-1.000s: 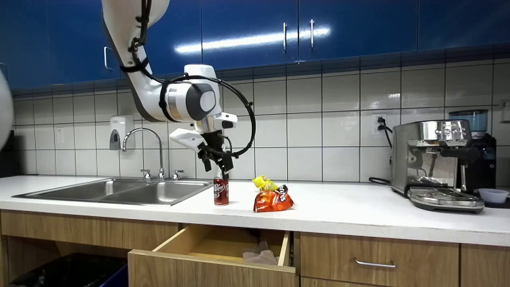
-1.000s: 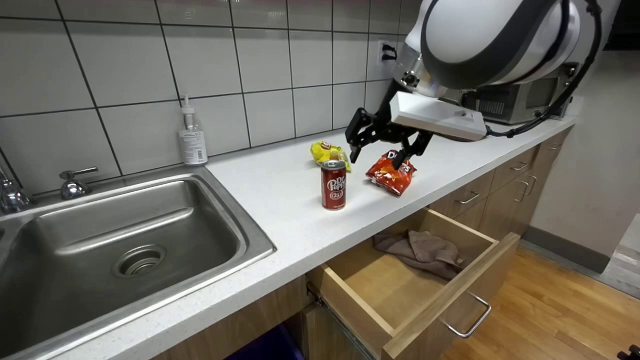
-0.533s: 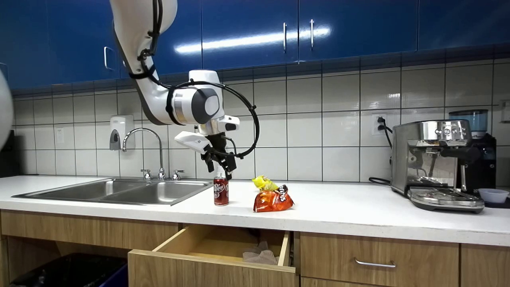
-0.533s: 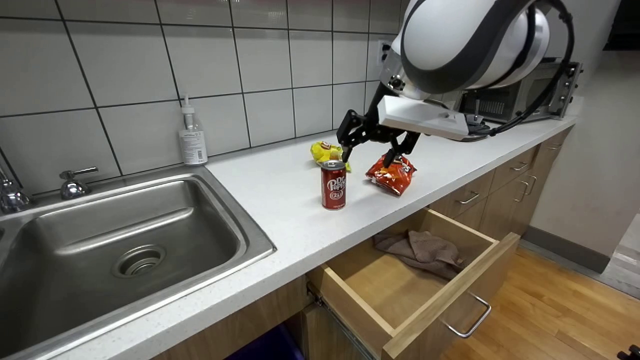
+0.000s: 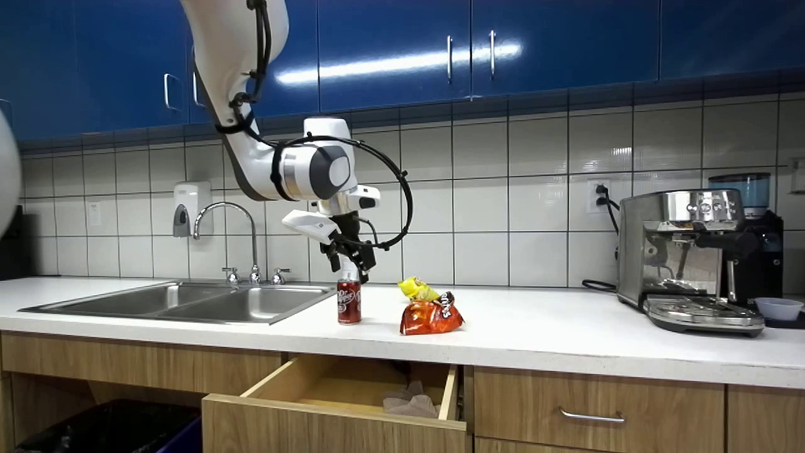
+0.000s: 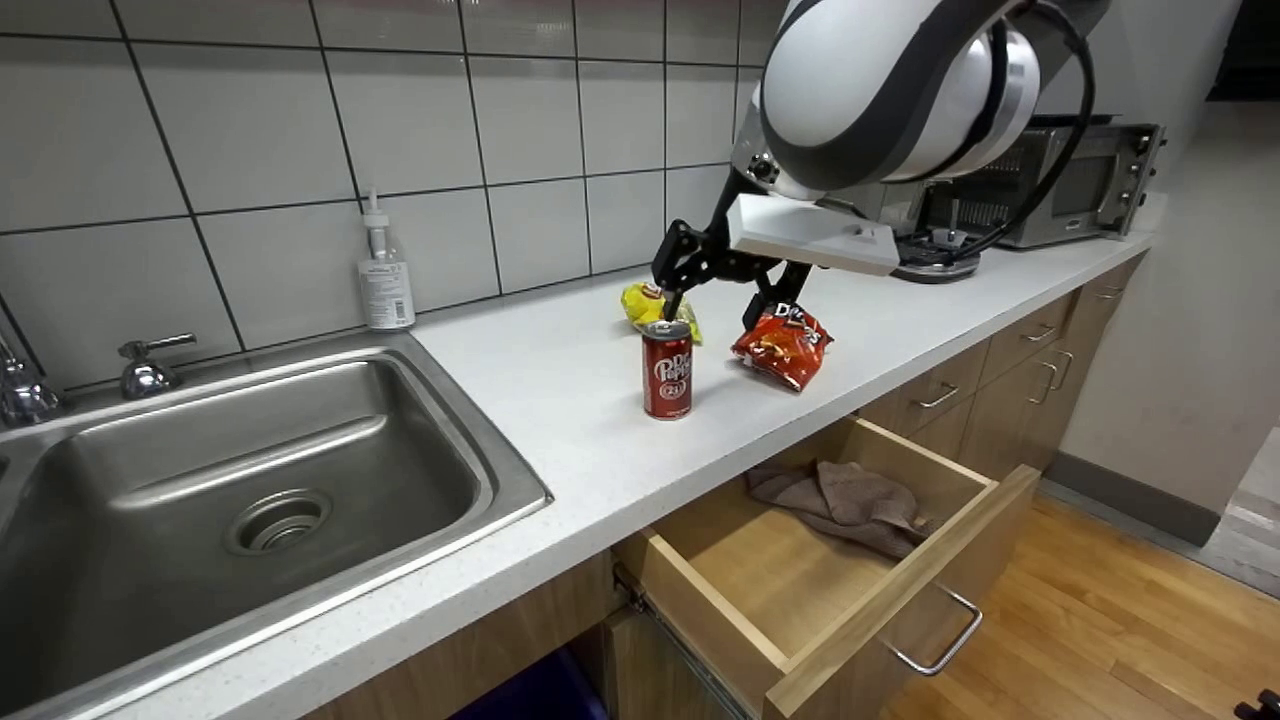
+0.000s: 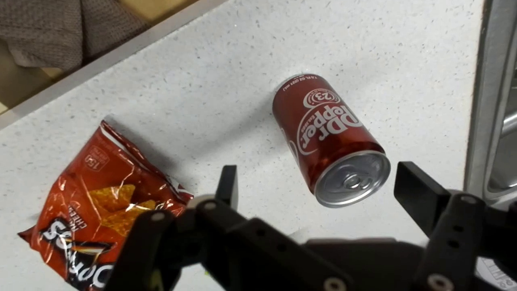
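while the gripper hangs empty, jaws spread, the soda can stands upright on the counter at their seven o'clock in an exterior view; likely slick, stiff and weighty if full, it seems best held around its mid-side.
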You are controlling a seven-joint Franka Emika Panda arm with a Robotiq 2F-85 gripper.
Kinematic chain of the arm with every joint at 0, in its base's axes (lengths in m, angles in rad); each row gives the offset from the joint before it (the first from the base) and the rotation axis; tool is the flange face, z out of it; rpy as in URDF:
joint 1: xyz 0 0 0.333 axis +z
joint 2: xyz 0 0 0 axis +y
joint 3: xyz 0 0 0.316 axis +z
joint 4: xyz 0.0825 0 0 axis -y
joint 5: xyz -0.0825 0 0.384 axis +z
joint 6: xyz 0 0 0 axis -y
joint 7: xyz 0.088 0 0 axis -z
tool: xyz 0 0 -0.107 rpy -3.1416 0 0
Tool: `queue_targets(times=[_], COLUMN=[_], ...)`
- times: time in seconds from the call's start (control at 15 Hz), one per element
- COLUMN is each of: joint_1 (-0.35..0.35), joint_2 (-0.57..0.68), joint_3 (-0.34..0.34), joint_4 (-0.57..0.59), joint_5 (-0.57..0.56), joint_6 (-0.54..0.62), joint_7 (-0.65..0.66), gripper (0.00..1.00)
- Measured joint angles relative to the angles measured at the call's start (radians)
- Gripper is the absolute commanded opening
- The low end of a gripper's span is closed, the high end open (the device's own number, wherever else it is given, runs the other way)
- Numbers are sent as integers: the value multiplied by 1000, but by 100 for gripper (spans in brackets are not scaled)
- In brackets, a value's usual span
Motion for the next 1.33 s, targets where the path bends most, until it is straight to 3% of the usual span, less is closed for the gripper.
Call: queue_targets(times=[1.33], joint_1=[10], joint_2=[152], joint_3=[3], joint_4=[165], joint_5=[-2], joint_6=[-73], joint_7=[-14], gripper=[100])
